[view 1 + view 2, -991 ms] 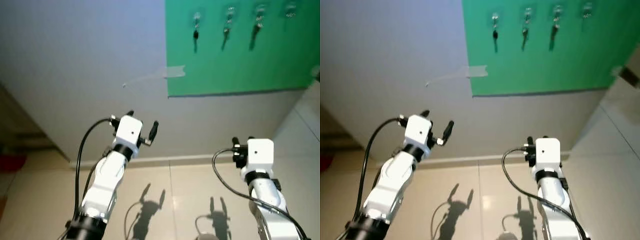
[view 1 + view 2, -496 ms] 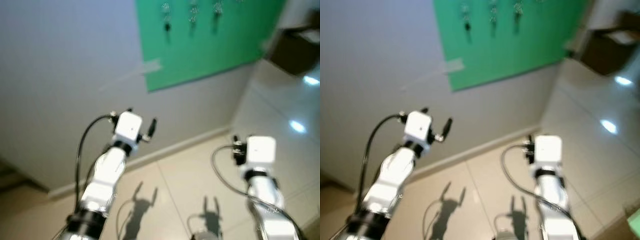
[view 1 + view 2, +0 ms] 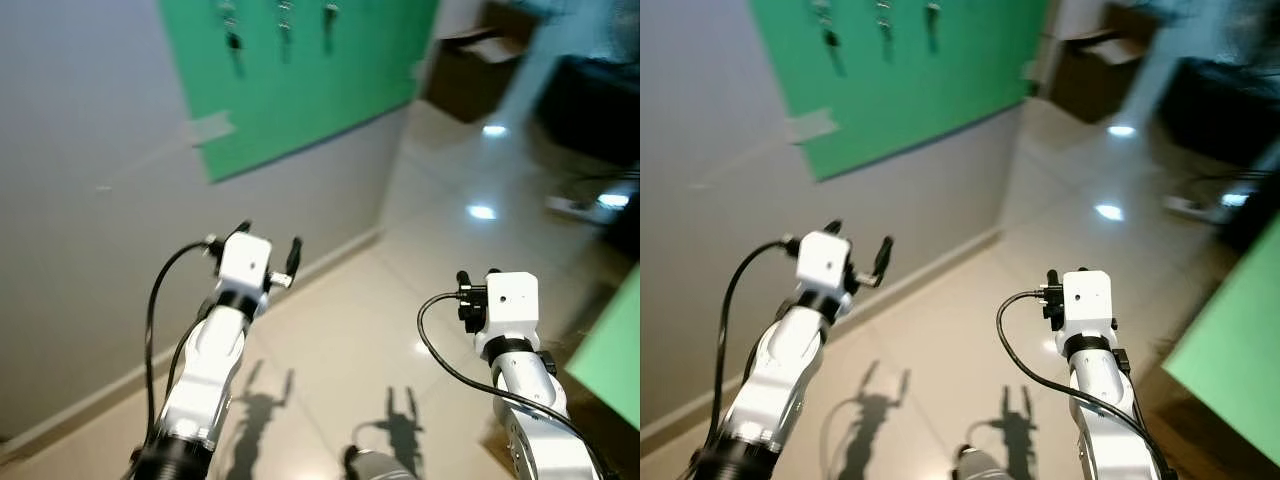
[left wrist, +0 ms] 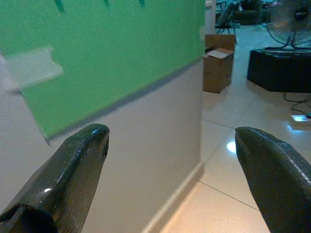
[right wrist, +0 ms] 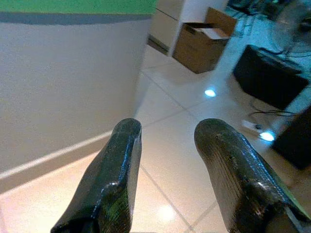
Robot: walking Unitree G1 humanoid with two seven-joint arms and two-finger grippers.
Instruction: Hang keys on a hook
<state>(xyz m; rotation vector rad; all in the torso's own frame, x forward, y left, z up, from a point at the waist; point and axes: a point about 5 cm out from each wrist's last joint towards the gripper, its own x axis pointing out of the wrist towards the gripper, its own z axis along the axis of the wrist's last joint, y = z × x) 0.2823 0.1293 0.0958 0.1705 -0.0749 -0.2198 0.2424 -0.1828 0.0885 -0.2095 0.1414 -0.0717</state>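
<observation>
A green board [image 3: 310, 80] is fixed to the grey wall at the upper left. Three keys hang from hooks along its top edge: one key [image 3: 233, 42], a second key [image 3: 284, 20] and a third key [image 3: 328, 13]. My left gripper [image 3: 268, 243] is raised in front of the wall below the board, open wide with nothing between its fingers [image 4: 77, 160]. My right gripper [image 3: 477, 277] is held up over the tiled floor, well right of the board. It is only partly open, and its fingers [image 5: 121, 160] hold nothing.
A strip of tape [image 3: 210, 127] sticks to the wall at the board's lower left corner. An open cardboard box [image 3: 470, 70] stands by the wall further on, next to a black cabinet [image 3: 590, 100]. Cables [image 3: 585, 203] lie on the glossy floor. A green surface [image 3: 612, 350] juts in at the right.
The whole picture has swung right, so the board and keys now sit at the upper left and the room beyond has come into view. Both arms have moved along with the view.
</observation>
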